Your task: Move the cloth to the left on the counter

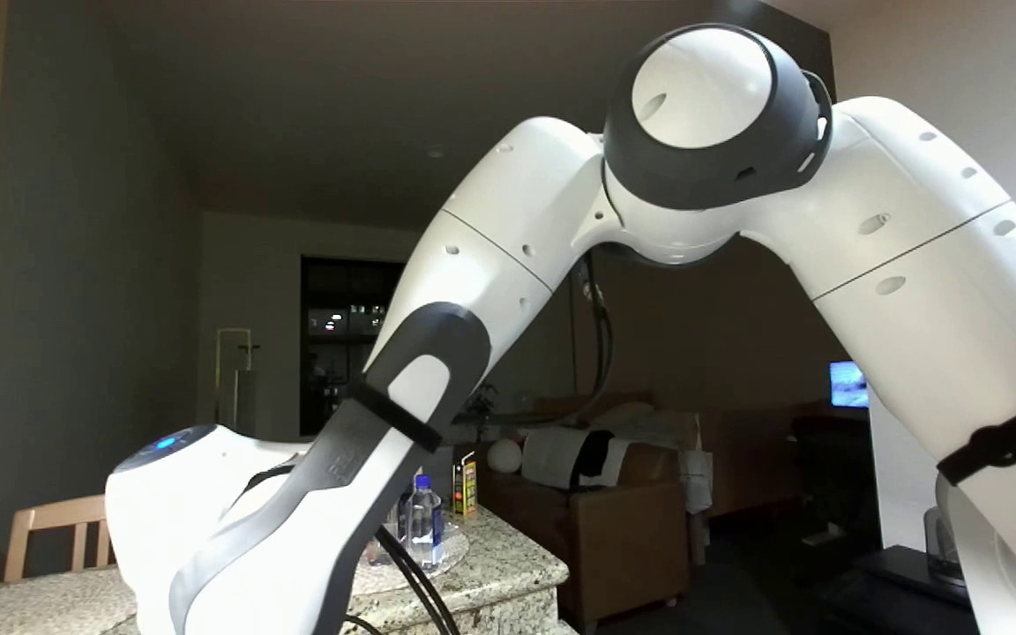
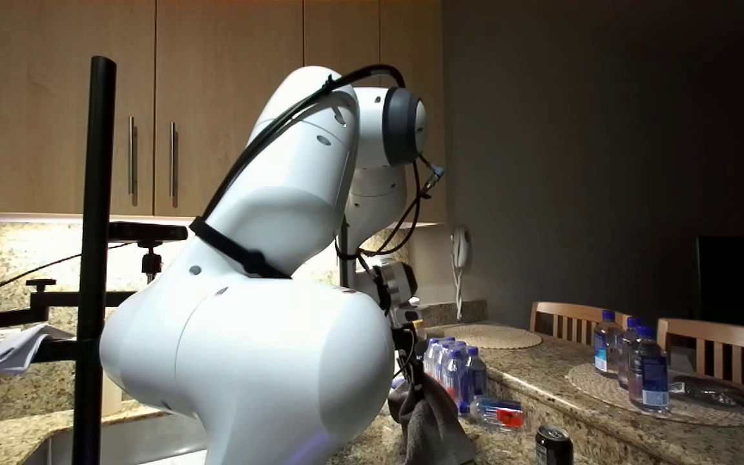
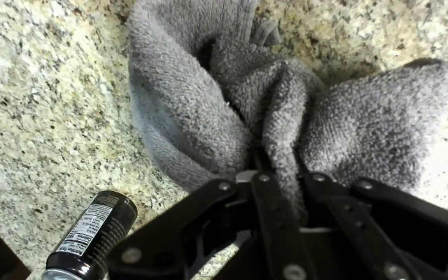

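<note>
A grey terry cloth [image 3: 364, 124] fills the middle of the wrist view, bunched into folds. My gripper [image 3: 280, 159] has a fold of it pinched between its fingers. In an exterior view the gripper [image 2: 416, 381] points down and the cloth [image 2: 433, 429] hangs from it, its lower end cut off by the frame's bottom edge. The speckled beige counter [image 3: 33, 97] is beneath; I cannot tell how much of the cloth rests on it. The counter also shows in an exterior view [image 1: 508, 564], where the gripper and cloth are out of view.
A black can [image 3: 91, 237] is near the cloth; it also shows in an exterior view [image 2: 554, 445]. A bottle lying on its side [image 2: 500, 413] and a group of upright bottles [image 2: 456, 371] are beside the cloth. A raised ledge [image 2: 540, 381] holds more bottles [image 2: 650, 374].
</note>
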`<state>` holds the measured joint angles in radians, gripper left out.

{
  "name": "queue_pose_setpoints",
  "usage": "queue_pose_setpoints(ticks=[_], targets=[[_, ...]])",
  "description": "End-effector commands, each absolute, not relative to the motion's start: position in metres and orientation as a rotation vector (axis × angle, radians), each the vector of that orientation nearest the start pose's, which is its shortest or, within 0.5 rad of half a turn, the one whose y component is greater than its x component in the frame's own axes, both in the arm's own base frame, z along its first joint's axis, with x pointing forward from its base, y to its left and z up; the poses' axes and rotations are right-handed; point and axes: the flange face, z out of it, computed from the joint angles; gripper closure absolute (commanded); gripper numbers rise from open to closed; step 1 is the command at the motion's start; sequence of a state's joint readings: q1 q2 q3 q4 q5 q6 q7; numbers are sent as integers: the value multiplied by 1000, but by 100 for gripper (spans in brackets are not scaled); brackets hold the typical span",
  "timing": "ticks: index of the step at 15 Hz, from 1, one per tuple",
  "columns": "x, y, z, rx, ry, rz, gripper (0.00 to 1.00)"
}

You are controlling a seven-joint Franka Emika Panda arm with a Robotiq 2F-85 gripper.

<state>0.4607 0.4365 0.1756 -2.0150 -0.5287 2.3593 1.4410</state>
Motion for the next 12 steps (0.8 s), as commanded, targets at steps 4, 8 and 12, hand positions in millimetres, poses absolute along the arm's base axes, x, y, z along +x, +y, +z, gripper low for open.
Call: queue_pose_setpoints(ticks=[4,8,12], targets=[[511,337,262,-3204,766,-332,38],[525,328,283,-3166,812,-372,13],[525,320,307,-3138,841,-353,0]])
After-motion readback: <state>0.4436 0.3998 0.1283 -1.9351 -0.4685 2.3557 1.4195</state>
